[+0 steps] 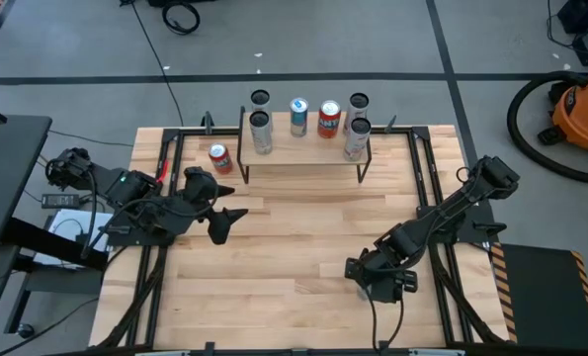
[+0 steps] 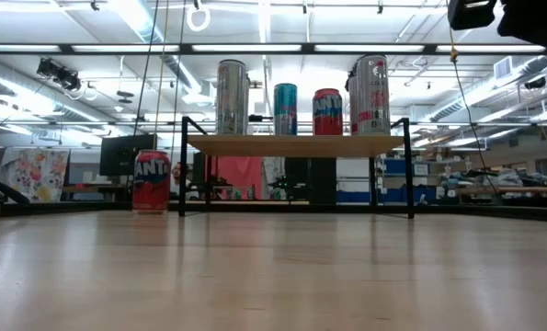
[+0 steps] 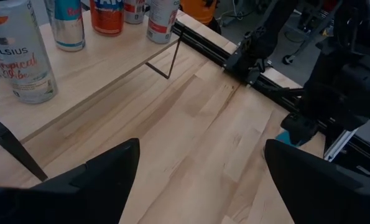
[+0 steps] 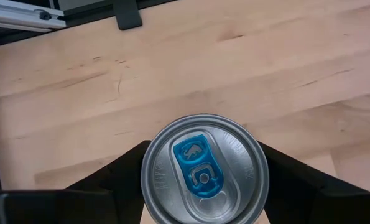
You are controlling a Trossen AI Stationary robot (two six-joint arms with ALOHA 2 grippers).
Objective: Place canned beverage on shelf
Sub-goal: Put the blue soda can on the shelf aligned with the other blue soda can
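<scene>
The shelf (image 1: 303,150) stands at the table's far middle on thin black legs and carries several upright cans (image 1: 299,117); it also shows in the low view (image 2: 296,144) and in the left wrist view (image 3: 91,68). A red can (image 1: 219,158) stands on the table left of the shelf, also seen in the low view (image 2: 151,181). My right gripper (image 1: 378,279), at the near right, is shut on a silver can with a blue tab (image 4: 204,168). My left gripper (image 1: 226,220) is open and empty, at the left, near of the red can; its fingers show wide apart in its wrist view (image 3: 200,168). My right gripper pinches the can's round side just below the top rim (image 4: 148,171) between its two fingers (image 4: 119,180). The fingers come from above, pointing down, one on either side. The can stands upright in the hold, top up. Whether its base is on the table, I cannot tell.
Black rails (image 1: 427,168) run along the table's left and right sides. Bare wood lies between my two grippers and the shelf (image 1: 303,227). An orange vacuum and hose (image 1: 570,109) stand on the floor beyond the far right corner.
</scene>
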